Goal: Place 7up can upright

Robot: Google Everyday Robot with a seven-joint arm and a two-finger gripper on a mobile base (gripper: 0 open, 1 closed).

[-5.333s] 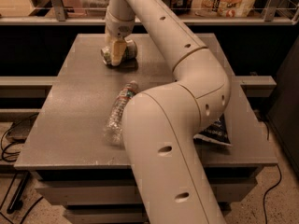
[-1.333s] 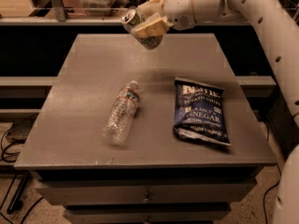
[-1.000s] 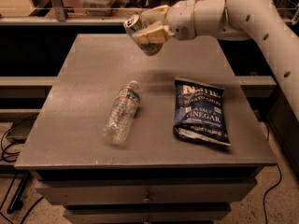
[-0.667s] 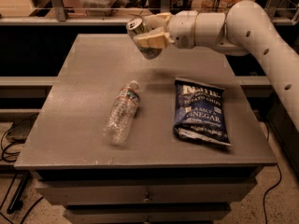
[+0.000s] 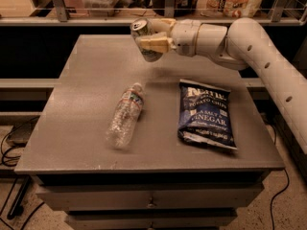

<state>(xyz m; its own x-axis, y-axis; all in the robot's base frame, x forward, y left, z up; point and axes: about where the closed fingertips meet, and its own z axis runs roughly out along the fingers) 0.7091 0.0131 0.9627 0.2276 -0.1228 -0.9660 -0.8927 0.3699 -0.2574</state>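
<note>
Gripper (image 5: pixel 152 36) clamped on 7up can (image 5: pixel 144 38), held tilted above far part of table (image 5: pixel 72 95). Risk: released tilted, can tips over, rolls toward bottle (image 5: pixel 125 115).

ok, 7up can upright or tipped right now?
Tipped. The 7up can is clamped in the tool above the far side of the table, silver top angled up-left.

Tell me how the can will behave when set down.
The tool, over the far side of the table, holds the can tilted. Round, so it would probably roll if released on its side. Small and likely light, so it may tip unless set flat.
</note>
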